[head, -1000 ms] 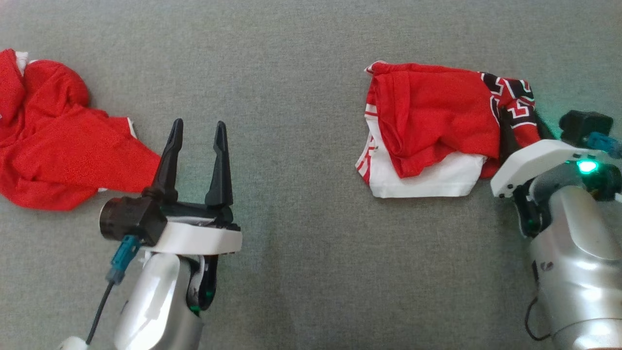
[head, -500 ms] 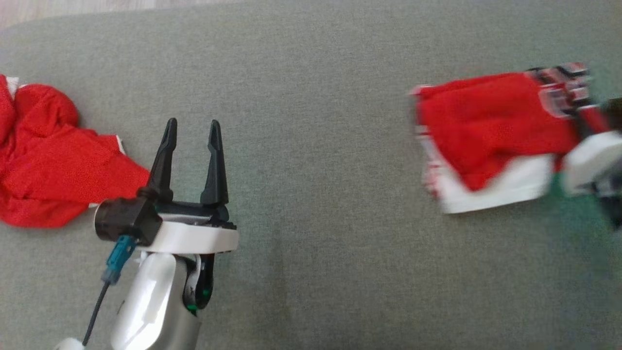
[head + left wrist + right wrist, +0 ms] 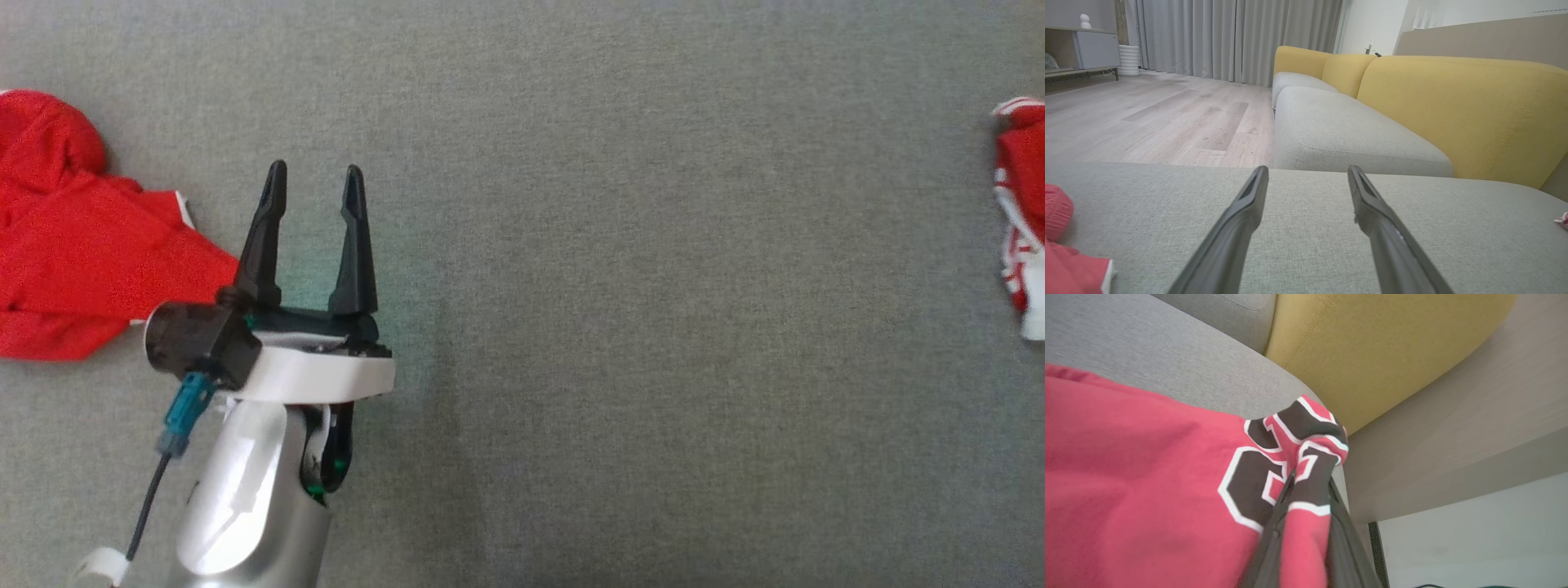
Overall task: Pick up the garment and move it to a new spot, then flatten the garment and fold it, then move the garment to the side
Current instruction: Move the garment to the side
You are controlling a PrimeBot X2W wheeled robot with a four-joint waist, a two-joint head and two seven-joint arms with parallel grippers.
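Note:
The folded red and white garment (image 3: 1019, 159) shows just its left end at the right edge of the head view. In the right wrist view my right gripper (image 3: 1310, 484) is shut on the garment (image 3: 1147, 477), pinching a bunched corner with black and white number print; the cloth hangs left over the grey cushion. My left gripper (image 3: 315, 175) stands open over the cushion with nothing between its fingers, far left of the garment. In the left wrist view the left gripper (image 3: 1307, 171) points across the cushion, and a bit of the garment (image 3: 1562, 220) shows at the right edge.
A second, crumpled red garment (image 3: 73, 245) lies at the left, just beside my left gripper, and appears as a red garment (image 3: 1057, 245) at lower left. The grey cushion (image 3: 653, 286) spreads between. A yellow backrest (image 3: 1453, 106) and wooden floor (image 3: 1147, 114) lie beyond.
My right gripper has shut on the garment's printed corner and pulled it to the right, almost out of the head view. The left gripper stays open in its place.

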